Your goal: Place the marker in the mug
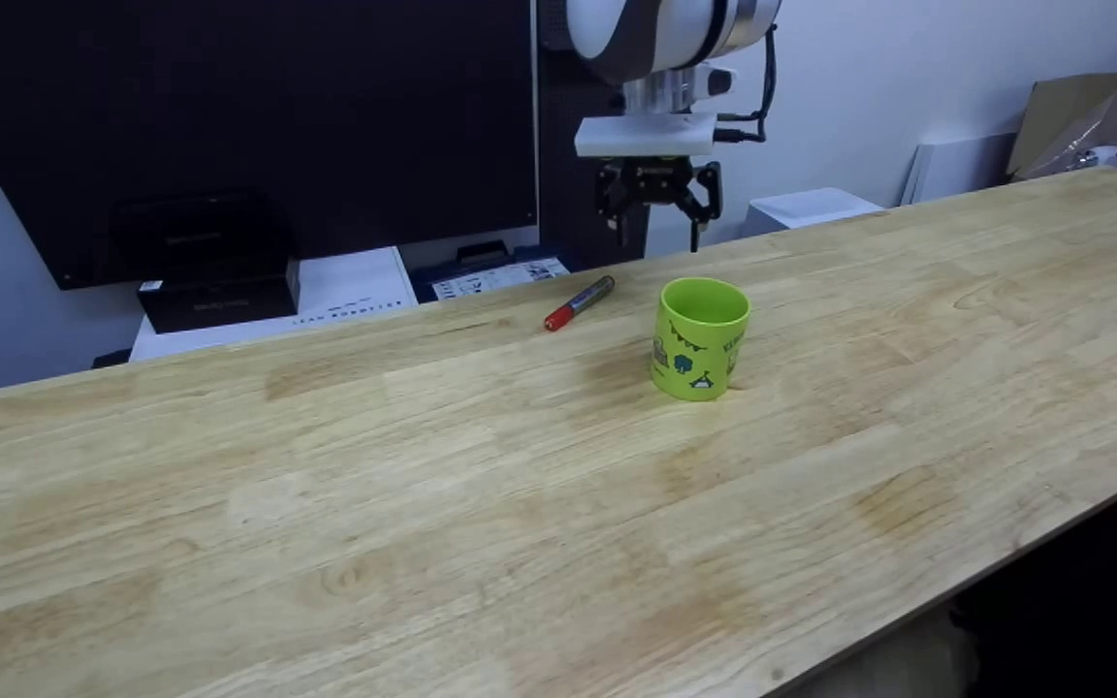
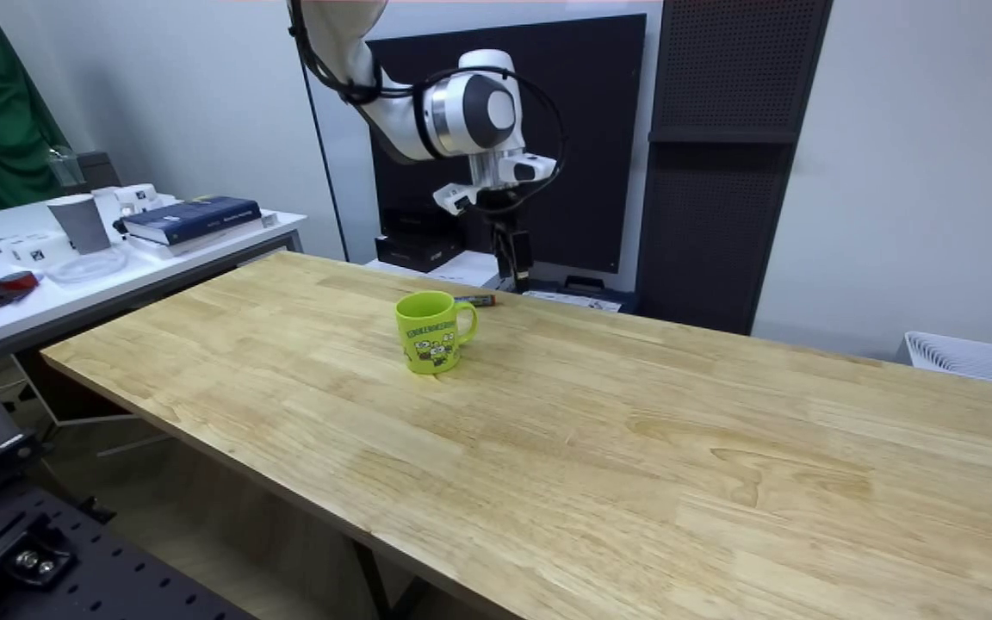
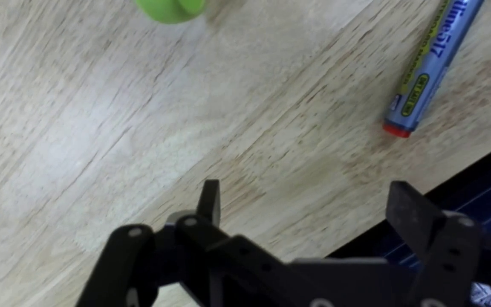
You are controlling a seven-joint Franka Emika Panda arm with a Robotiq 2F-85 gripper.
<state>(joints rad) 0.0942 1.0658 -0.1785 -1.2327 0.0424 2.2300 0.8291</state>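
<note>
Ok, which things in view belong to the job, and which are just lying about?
For the job:
marker, lying on the wooden table
lime-green mug, standing upright
gripper, open, holding nothing

Just lying about:
dark blue book
grey cup, on the white side table
black box, beyond the wooden table

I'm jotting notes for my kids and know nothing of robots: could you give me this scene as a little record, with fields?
Table: wooden
Mug: lime green with dark prints, upright on the table
Marker: blue barrel, red cap, lying on the table apart from the mug
Gripper: open, raised, holding nothing
Job: marker not yet in the mug
</note>
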